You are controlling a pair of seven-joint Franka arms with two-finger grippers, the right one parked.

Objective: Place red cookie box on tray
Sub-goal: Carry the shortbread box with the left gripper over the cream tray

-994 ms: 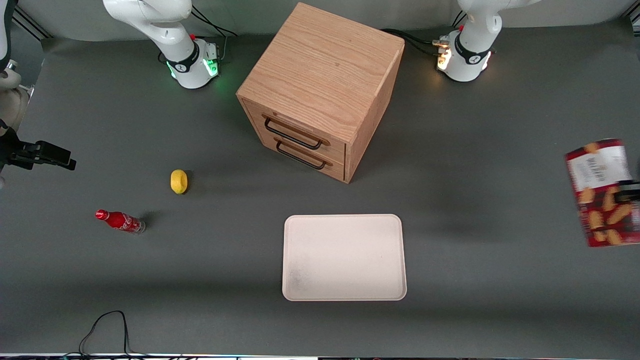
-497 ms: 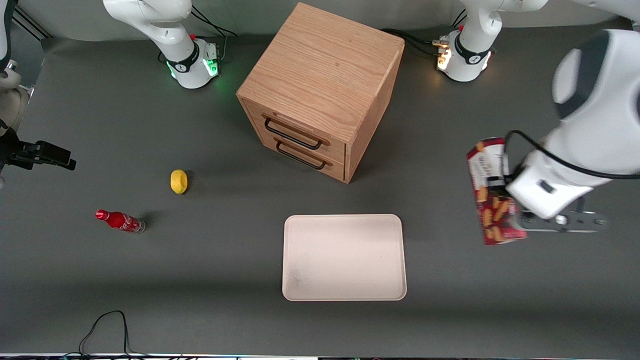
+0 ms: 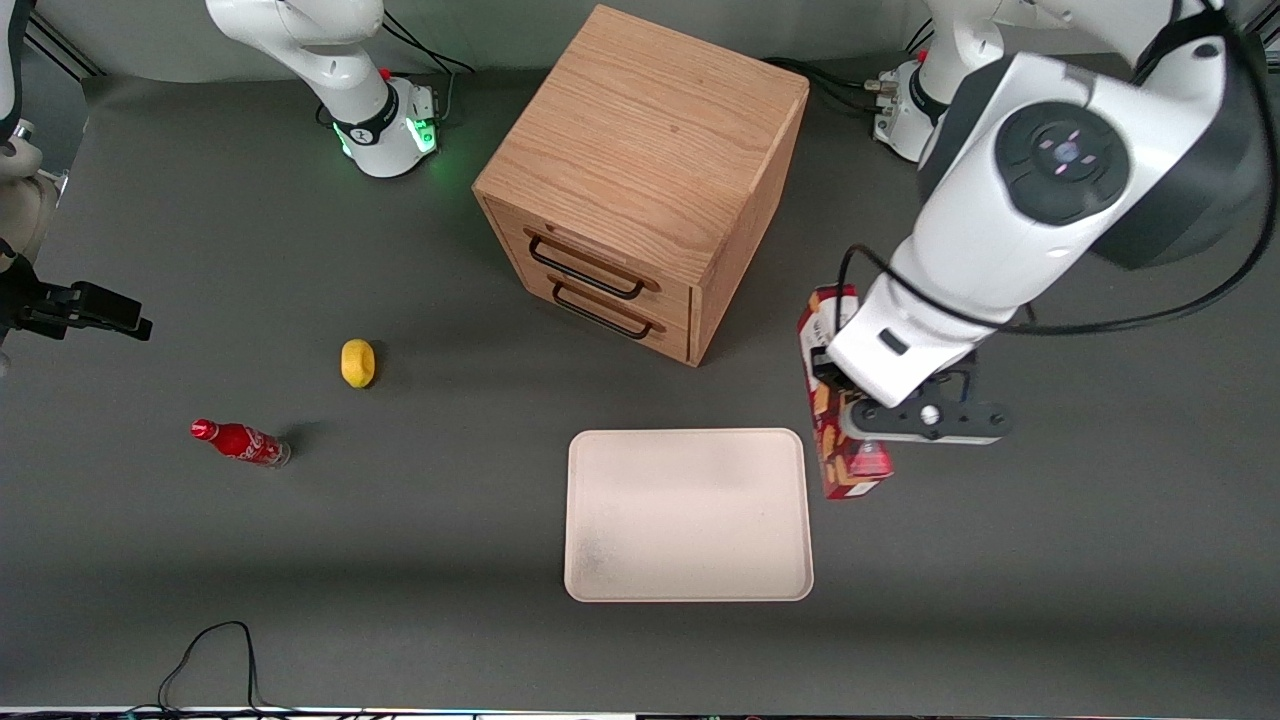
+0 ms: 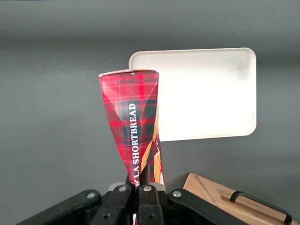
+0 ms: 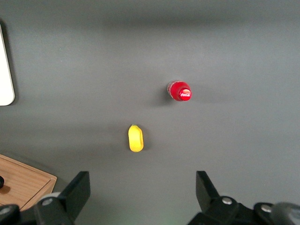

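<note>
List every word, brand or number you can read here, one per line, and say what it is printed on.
"SHORTBREAD", preceded by letters that look like "LA": white lettering on the tartan side of the red cookie box, held in the gripper beside the tray.
Coca-Cola script: white on the cap of the red soda bottle, barely legible.
The white label panel on the cookie box in the front view is unreadable.

We see even, soft overhead light on the matte grey desk; shadows fall faint and blurred — the cream-white rectangular tray glares almost pure white in the wrist view, and the closed hand blurs slightly.
</note>
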